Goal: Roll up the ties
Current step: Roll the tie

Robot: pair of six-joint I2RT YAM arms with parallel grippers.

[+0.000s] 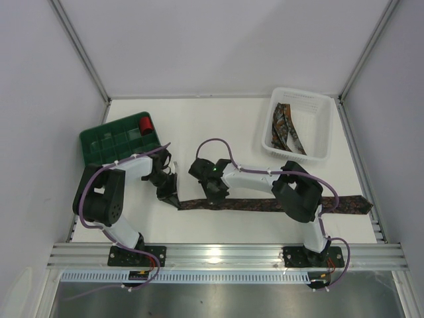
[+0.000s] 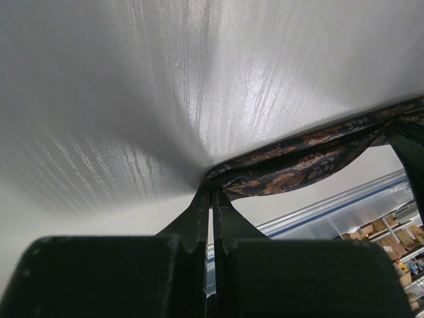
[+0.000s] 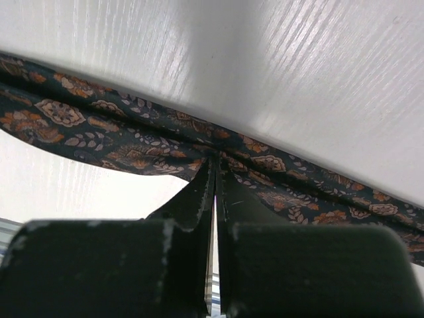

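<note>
Near edge: long narrow dark fabric tie with a brown-orange pattern (image 1: 265, 205) lies stretched along the white table (image 1: 218, 126).
Left arm: left gripper (image 1: 171, 199), fingers together, clamped on the tie's left end.
Right arm: right gripper (image 1: 213, 193), fingers together, pinching the same tie just to the right.
Far left: green plastic compartment tray (image 1: 109, 142) holds a small red roll (image 1: 146, 124).
Far right: white plastic basket (image 1: 301, 96) holds more patterned ties (image 1: 286, 129).

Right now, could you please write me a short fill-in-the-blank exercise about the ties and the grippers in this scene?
1. The left gripper and the right gripper are both ____ on the laid-out tie.
2. The spare ties lie in the white ____ at the far right.
3. The red roll sits in the ____ tray.
Missing words: shut; basket; green.
</note>
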